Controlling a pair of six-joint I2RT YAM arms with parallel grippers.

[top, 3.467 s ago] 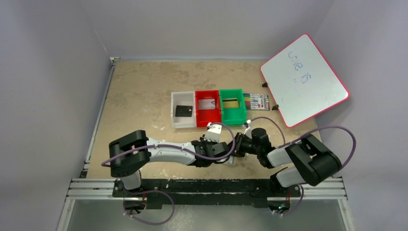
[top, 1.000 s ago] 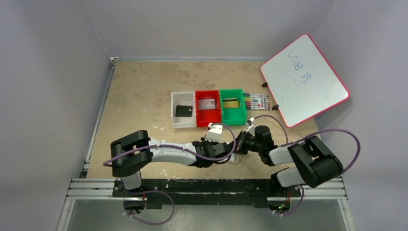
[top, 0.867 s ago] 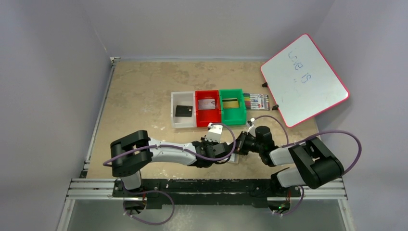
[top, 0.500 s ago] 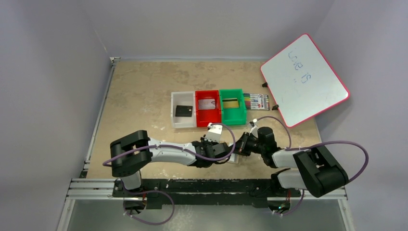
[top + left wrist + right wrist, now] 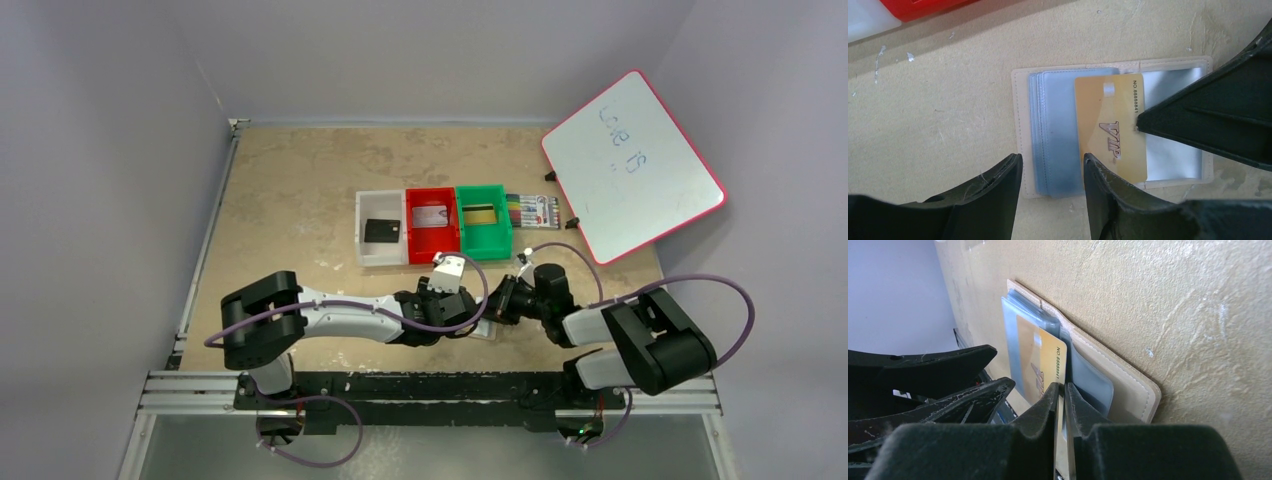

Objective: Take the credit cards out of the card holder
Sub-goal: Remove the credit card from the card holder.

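Observation:
The tan card holder (image 5: pixel 1020 100) lies open on the table, showing its light-blue pockets (image 5: pixel 1055 125). A gold VIP card (image 5: pixel 1108 115) sticks partly out of the pockets. My left gripper (image 5: pixel 1052 167) is open at the holder's near edge, with one finger on either side of the blue pocket stack. My right gripper (image 5: pixel 1062 389) is shut on the edge of the gold card (image 5: pixel 1040 365), over the holder (image 5: pixel 1128 385). In the top view both grippers meet over the holder (image 5: pixel 487 332), which is mostly hidden, the left gripper (image 5: pixel 462 312) beside the right gripper (image 5: pixel 497 305).
A white bin (image 5: pixel 363 245) holding a black card, a red bin (image 5: pixel 431 243) holding a card and a green bin (image 5: pixel 482 240) holding a card stand in a row behind the grippers. A marker pack (image 5: pixel 533 211) and a tilted whiteboard (image 5: pixel 632 165) are at the back right.
The right arm's elbow has swung out to the right and partly back, with the wrist shifted slightly right. The left gripper has stayed over the holder.

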